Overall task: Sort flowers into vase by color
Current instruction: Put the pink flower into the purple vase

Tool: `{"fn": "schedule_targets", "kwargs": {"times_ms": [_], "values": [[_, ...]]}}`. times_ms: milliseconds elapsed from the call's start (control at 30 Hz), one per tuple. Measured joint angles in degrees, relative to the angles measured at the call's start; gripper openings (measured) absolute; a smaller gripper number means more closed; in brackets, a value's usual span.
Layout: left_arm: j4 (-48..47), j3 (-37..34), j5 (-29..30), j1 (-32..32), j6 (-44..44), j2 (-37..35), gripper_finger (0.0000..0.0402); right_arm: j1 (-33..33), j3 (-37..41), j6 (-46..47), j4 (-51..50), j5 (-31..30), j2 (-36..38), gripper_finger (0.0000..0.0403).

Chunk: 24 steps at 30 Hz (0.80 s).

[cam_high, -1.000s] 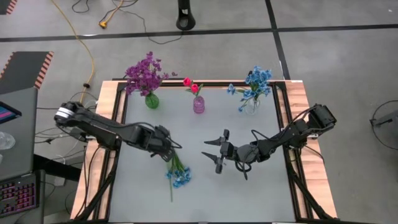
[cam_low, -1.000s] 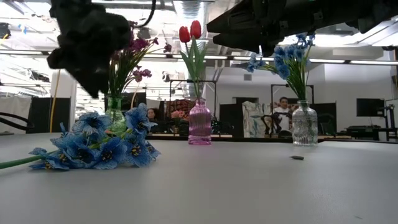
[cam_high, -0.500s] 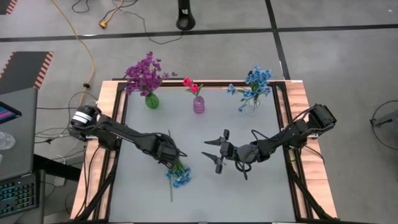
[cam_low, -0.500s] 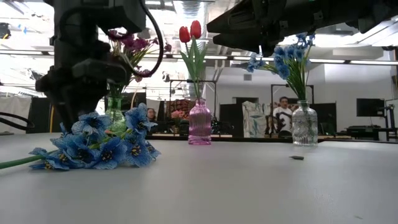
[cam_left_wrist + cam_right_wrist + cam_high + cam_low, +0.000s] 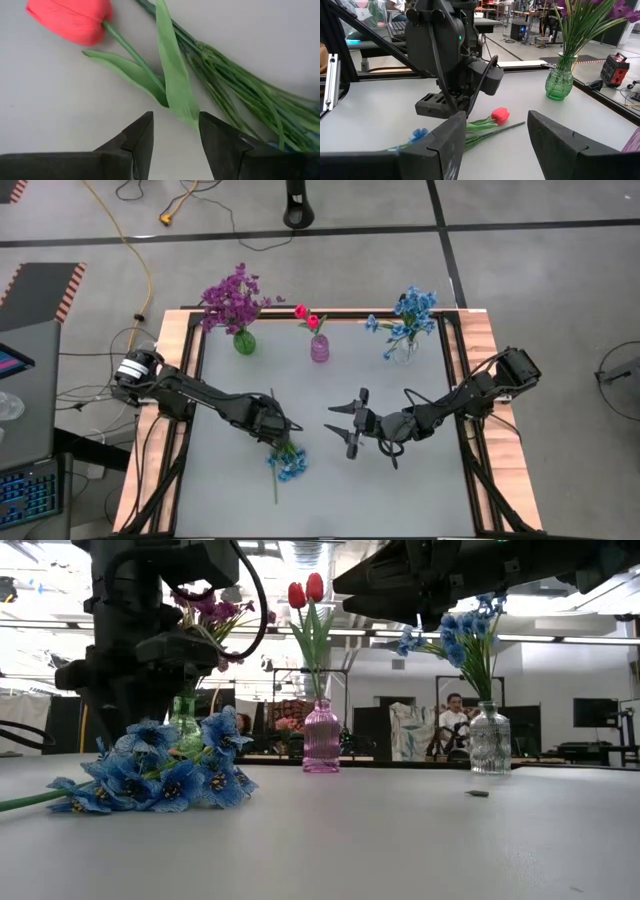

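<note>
The loose red tulip [image 5: 72, 19] lies flat on the tabletop [image 5: 330, 490] in the lower left of centre in the high view, its stem and leaves crossing the green stems of the blue sprig [image 5: 289, 464] that lies just beside it, the blue heads toward the bottom of the frame. Your left gripper [image 5: 175, 132] hangs right over that crossing, jaws parted and holding nothing, with a tulip leaf and the stem between and just ahead of the tips. You want the tulip alone, so, as I judge it, close on the stem where it runs clear of the blue stems, nearer the red head, not at the tangle; a bite at the tangle would likely lift both sprigs together. Come down until the tips nearly touch the tabletop, since the stem is thin and lies flat, and square the jaws across the stem instead of along it. Lift slowly and watch whether the blue sprig drags. The pink vase [image 5: 319, 348] at top centre already holds red buds, so that is where this one belongs; the green vase [image 5: 244, 341] with purple clusters stands to its left, the clear vase [image 5: 401, 350] with blue to its right. Your right gripper [image 5: 345, 427] waits at mid-table, jaws spread wide and empty.
</note>
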<state>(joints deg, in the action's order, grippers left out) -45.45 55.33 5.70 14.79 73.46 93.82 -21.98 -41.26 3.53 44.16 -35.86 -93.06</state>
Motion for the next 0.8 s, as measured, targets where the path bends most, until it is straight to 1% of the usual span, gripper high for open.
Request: {"fn": "schedule_targets", "kwargs": {"times_ms": [133,467,800], "values": [[0.1,0.0,2.1,0.0,1.6,0.0,0.0144,0.0,0.0,0.0,-0.3,0.0,0.0,0.0240],[0.4,-0.3,2.6,0.0,3.3,0.0,0.0144,0.0,0.0,0.0,-0.5,0.0,0.0,0.0240],[0.8,-0.3,4.3,0.0,3.9,0.0,0.0144,0.0,0.0,0.0,-0.5,0.0,0.0,0.0240]]}}
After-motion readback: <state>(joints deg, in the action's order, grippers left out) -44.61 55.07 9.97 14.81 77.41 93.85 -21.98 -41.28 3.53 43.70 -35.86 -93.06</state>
